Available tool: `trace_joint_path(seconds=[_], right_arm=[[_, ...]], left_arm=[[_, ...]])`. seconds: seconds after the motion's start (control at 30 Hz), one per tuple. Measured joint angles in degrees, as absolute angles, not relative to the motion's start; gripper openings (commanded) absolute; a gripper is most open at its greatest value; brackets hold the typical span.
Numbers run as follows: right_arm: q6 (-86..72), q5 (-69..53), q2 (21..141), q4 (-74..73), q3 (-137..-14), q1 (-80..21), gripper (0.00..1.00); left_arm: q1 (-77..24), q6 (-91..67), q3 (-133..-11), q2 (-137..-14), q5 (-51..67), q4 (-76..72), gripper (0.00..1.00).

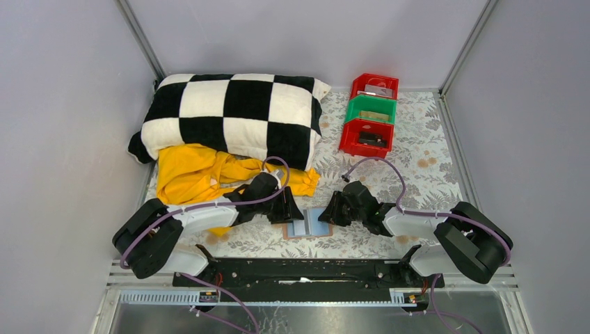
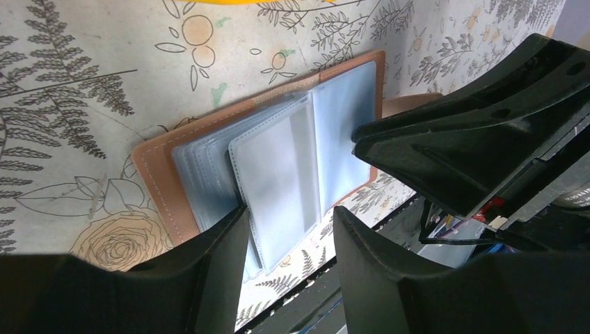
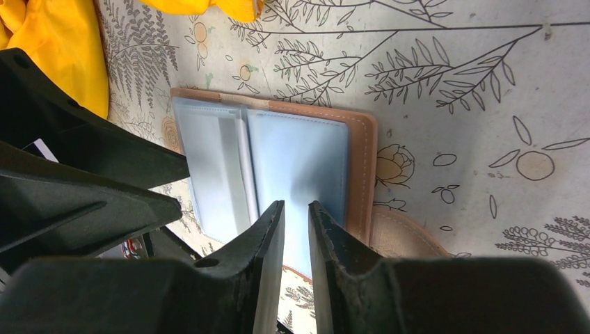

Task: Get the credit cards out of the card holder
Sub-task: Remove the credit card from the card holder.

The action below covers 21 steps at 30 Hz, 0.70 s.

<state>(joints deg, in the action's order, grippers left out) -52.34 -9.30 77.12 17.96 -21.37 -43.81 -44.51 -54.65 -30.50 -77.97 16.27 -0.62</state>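
The card holder lies open on the desk. Our left fingers stand wide astride its clear sleeve; our right fingers are narrow, a slit apart, over its right panel.

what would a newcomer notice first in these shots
The big black-and-white checkered pillow at back left grabs the eye, a bright yellow cloth bunched in front of it. A row of red and green bins sits back right. Near centre, the card holder lies open between the left fingers and right fingers.
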Motion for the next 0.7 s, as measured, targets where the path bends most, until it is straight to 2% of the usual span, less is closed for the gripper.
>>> trace_joint_path(seconds=[0.7], right_arm=[[-52.3,-9.3,77.1,18.0,-21.4,-43.8,0.27]], left_arm=[[-48.9,-56.0,-33.1,-78.1,18.9,-1.9,0.52]])
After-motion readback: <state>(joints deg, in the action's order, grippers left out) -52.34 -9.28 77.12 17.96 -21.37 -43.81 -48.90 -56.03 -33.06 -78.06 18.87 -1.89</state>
